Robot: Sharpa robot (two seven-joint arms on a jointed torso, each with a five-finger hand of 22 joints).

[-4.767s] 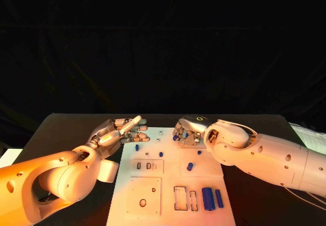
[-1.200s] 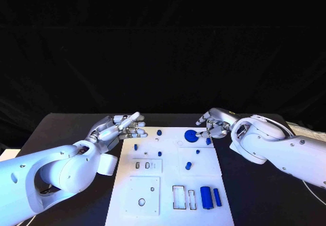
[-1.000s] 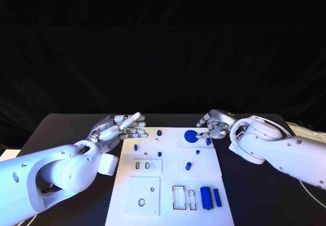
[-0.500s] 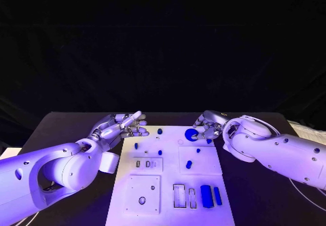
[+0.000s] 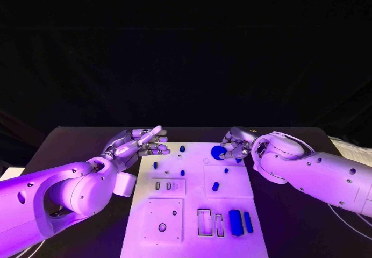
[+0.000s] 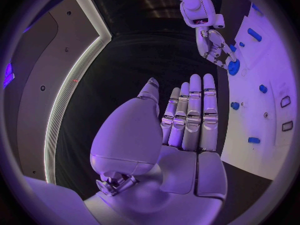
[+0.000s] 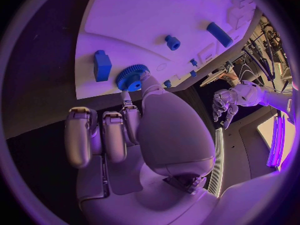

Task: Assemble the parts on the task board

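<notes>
One blue gear (image 5: 217, 152) pinched by the right hand (image 5: 235, 145); left hand (image 5: 138, 145) spread, empty.

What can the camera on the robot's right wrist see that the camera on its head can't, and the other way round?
Only the right wrist view shows the teeth round the blue gear and the right hand's palm side, with a fingertip at the gear's edge.

Only the head view shows the whole task board, with the long blue blocks and empty slots at its near end.

Both show the gear, the right hand beside it, the left hand held open off the board, and small blue parts on the white board.
</notes>
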